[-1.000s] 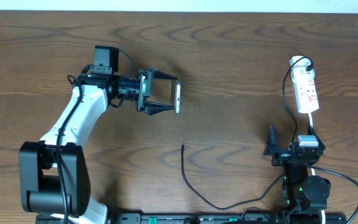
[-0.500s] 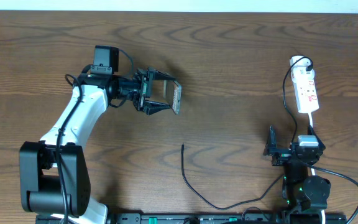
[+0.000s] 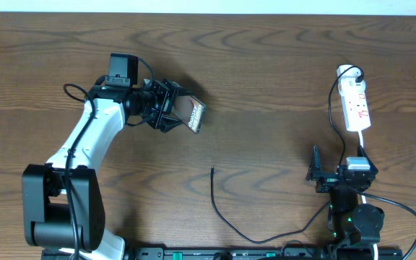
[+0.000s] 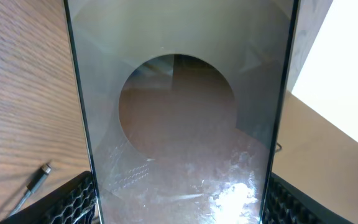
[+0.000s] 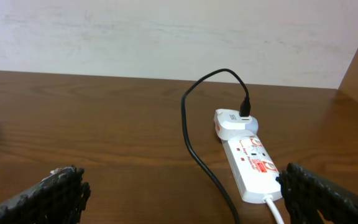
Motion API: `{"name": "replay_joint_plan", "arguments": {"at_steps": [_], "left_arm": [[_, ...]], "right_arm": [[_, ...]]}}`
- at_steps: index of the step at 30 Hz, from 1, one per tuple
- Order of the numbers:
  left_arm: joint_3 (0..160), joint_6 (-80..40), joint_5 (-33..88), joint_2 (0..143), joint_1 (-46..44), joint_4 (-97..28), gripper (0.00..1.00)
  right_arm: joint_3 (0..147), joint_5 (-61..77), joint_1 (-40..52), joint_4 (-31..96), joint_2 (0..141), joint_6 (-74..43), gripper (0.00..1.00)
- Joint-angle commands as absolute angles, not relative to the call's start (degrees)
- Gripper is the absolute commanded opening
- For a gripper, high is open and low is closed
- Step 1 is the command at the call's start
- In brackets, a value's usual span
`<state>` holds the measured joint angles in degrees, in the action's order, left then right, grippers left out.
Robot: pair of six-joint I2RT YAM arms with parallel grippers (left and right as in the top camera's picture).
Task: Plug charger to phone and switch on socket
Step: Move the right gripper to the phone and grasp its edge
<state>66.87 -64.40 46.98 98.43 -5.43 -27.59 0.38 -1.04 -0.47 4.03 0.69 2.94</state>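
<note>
Socket point(image 3: 356, 105): white strip, red markings, laid flat. Charger point(image 3: 212, 186): black plug seated at the socket's far end, thin cable looped off the socket's left side, connector tip lying loose well left of the socket. Phone point(image 3: 196, 113): dark glossy face, clamped tilted in the left pincer point(image 3: 185, 112), farther left of the socket.

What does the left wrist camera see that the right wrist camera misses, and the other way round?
Only the left wrist view: the phone, filling the frame, gripped by the left hand, and the charger tip lying on the table. Only the right wrist view: the socket and white adapter holding the charger's other end. Both: the wooden table and dark fingers at the bottom corners.
</note>
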Motion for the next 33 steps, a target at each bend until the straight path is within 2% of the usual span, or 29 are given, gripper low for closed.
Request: {"name": "replay_joint_plan", "arguments": {"at_steps": [1, 7, 12, 15, 19, 23, 27, 30, 33], "left_arm": [[67.31, -63.2, 45.78, 96.75, -5.45, -27.57, 0.07], [67.31, -63.22, 45.76, 96.75, -5.43, -27.55, 0.08], [67.31, -63.26, 44.31, 96.75, -5.43, -27.51, 0.07], [67.31, -63.26, 42.78, 96.75, -5.43, -27.51, 0.08], [67.31, -63.26, 42.74, 96.75, -5.43, -27.27, 0.08], [67.31, -63.42, 42.5, 96.75, -5.43, -26.76, 0.07], [67.31, -63.72, 39.55, 96.75, -5.45, -26.76, 0.07], [67.31, -64.34, 36.36, 96.75, -5.45, -26.87, 0.08], [67.31, -65.67, 34.74, 96.75, -5.45, -26.85, 0.08]], "right_arm": [[0.32, -0.95, -0.71, 4.23, 0.38, 2.24, 0.99], [0.32, 1.67, -0.71, -1.89, 0.38, -0.89, 0.99], [1.08, 9.76, -0.71, -11.73, 0.38, -15.68, 0.99], [4.58, 15.14, -0.71, -8.84, 1.56, -25.93, 0.99], [11.42, 22.33, -0.71, -3.09, 7.51, -27.77, 0.99], [21.89, 30.59, -0.71, 3.25, 19.77, -27.79, 0.99], [33.89, 47.07, -0.69, 7.29, 37.54, -27.79, 0.99], [40.62, 62.72, -0.62, 6.37, 51.72, -27.81, 0.99], [43.44, 69.1, 0.32, 2.66, 62.02, -27.86, 0.99]]}}
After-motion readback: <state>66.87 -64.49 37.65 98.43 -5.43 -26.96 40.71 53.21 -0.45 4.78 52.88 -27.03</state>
